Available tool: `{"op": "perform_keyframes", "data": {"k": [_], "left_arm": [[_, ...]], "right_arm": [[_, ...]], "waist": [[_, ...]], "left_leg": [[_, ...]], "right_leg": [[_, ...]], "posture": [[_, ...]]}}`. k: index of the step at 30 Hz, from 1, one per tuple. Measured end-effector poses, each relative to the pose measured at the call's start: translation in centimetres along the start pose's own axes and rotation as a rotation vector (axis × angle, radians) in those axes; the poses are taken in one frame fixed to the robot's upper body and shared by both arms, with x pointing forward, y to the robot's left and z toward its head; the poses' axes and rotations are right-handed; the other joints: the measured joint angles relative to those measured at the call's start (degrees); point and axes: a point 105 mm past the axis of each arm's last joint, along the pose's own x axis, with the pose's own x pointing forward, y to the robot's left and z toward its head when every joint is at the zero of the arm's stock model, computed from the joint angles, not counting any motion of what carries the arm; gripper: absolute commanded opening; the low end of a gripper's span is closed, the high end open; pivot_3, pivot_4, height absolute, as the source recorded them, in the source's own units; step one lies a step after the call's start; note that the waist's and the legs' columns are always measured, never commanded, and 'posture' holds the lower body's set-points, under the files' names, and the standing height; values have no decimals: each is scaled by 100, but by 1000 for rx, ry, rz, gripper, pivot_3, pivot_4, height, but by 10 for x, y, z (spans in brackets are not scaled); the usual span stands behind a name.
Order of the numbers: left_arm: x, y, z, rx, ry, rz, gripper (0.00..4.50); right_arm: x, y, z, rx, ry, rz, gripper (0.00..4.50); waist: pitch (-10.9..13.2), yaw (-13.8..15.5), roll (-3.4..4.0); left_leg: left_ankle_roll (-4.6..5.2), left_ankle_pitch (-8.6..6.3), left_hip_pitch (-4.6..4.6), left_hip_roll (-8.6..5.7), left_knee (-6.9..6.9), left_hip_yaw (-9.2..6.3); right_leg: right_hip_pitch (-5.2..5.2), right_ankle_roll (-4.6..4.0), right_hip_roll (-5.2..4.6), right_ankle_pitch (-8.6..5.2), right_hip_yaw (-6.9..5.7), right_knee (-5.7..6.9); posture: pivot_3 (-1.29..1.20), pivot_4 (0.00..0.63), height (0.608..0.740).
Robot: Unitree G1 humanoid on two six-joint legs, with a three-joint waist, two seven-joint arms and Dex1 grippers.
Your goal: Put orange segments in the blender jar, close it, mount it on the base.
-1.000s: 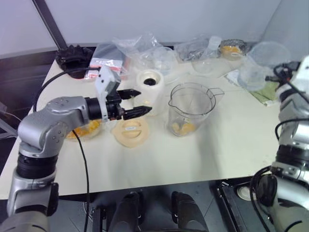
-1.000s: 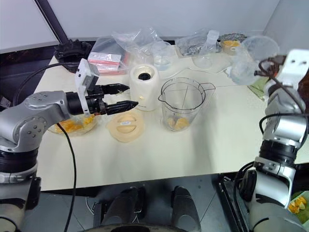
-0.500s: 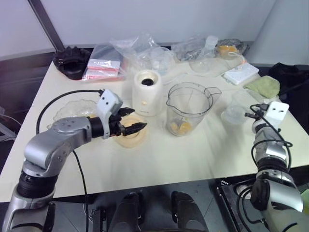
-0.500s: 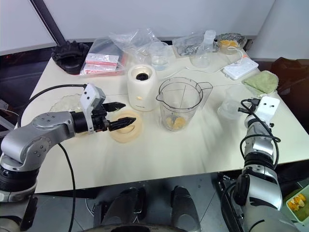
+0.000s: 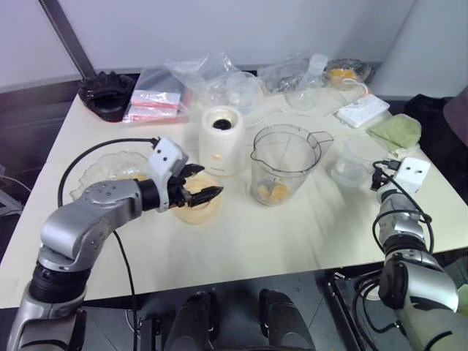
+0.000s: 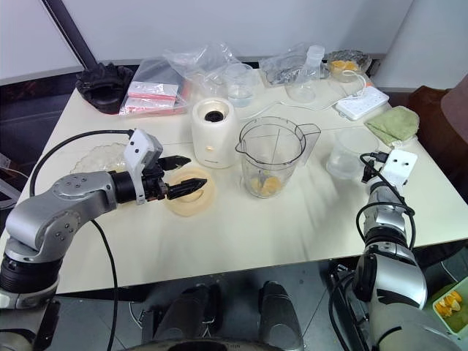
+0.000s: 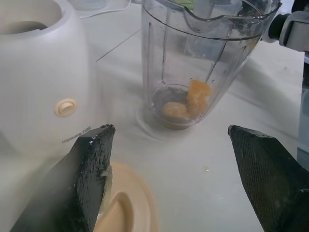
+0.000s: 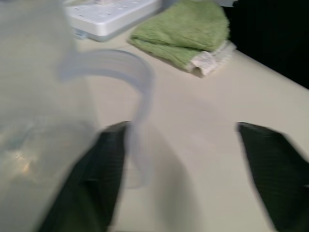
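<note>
Table [image 6: 292, 227] of pale cream holds a tall clear plastic blender jar [image 6: 272, 150] with glossy orange segments [image 7: 199, 94] at its bottom, just beyond the left gripper [image 7: 169, 159]'s wide-spread black fingers. The squat cream-white base [image 6: 212, 131] stands beside them. The right gripper [image 8: 188, 169]'s fingers also gape, beside a clear plastic cup [image 8: 43, 96].

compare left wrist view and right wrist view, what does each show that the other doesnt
Left wrist alone: the jar holding orange segments, the base with its button, and a cream lid under the open left claw. Right wrist alone: a green cloth, a white power strip and a clear cup's handle by the open right claw. Both share the table.
</note>
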Motion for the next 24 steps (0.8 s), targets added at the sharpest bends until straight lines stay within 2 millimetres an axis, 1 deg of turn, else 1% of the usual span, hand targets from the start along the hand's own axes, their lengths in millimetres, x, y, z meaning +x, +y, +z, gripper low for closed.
{"op": "perform_keyframes", "data": {"k": [5, 11, 14, 16, 18, 19, 21, 24], "left_arm": [[1, 0, -1, -3, 1, -4, 3937], [2, 5, -5, -15, 18, -2, 3937], [-1, 16, -8, 18, 51, 10, 3937], [-10, 33, -15, 60, 118, 34, 3937], [-20, 55, -24, 122, 205, 55, 3937], [-21, 61, -28, 154, 241, 35, 3937], [-17, 66, -38, 197, 290, -21, 3937], [-3, 71, -53, 254, 345, -106, 3937]], "right_arm": [[-7, -4, -14, -60, 12, 10, 4460], [-16, -3, -6, -95, -67, 39, 4460], [-25, 2, -5, -107, -94, 71, 4460], [-34, 4, -3, -118, -116, 98, 4460], [-49, 3, 1, -135, -143, 120, 4460], [-57, 2, 3, -145, -157, 125, 4460], [-72, 4, 6, -154, -181, 135, 4460], [-98, 6, 6, -181, -200, 154, 4460]], "waist": [[0, -39, -1], [-1, -35, -2], [-1, -33, -2], [-1, -32, -2], [-2, -30, -1], [-3, -6, 1], [-4, 21, 0], [-3, 112, -5]], "left_leg": [[0, 0, 7, 1, -7, 10], [0, 0, 10, 2, -6, 15], [0, 0, 12, 4, -7, 15], [0, -1, 14, 5, -9, 16], [0, -1, 16, 6, -13, 17], [0, -1, 16, 10, -14, 17], [-1, -2, 14, 12, -14, 16], [-2, -3, 8, 13, -12, 14]], "right_leg": [[1, 1, 1, 0, 8, 0], [1, 3, 1, 2, 15, 1], [1, 4, 3, 2, 16, 2], [0, 4, 5, 1, 16, 4], [-2, 2, 9, 0, 16, 4], [-3, 2, 8, 0, 16, 3], [-3, 1, 4, -1, 16, -1], [-14, -1, -6, 1, 17, -4]], "posture": [[0, 150, 740], [0, 150, 740], [0, 150, 740], [0, 150, 740], [0, 150, 740], [0, 150, 740], [0, 150, 740], [0, 150, 740]]}}
